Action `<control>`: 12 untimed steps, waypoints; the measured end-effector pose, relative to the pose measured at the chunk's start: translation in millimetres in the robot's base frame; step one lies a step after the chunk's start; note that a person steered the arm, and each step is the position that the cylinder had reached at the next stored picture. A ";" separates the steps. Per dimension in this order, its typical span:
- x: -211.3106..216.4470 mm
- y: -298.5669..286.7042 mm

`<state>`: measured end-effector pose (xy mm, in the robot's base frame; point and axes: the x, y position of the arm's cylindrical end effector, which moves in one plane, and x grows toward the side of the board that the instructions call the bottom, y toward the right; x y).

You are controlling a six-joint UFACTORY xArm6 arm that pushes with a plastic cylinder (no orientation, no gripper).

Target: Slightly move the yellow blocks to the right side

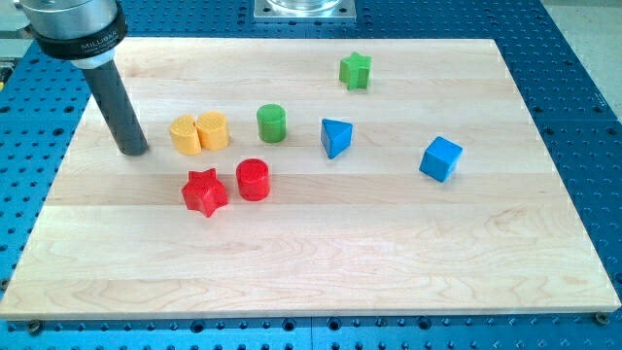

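Nothing touches my tip; it is a bare rod end resting on the board, holding nothing. Just to its right in the view sit two yellow blocks, touching each other. Beyond them stands a green cylinder; below, a red star.

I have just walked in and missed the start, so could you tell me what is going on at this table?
I am a single arm ending in a dark rod, set to nudge the two yellow blocks slightly toward the view's right. My tip rests on the wooden board just to the view's left of that pair, apart from them. The yellow blocks sit side by side, touching, with the green cylinder further right.
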<state>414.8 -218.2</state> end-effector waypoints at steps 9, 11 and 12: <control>-12.0 37.7; -66.3 19.1; -129.5 40.2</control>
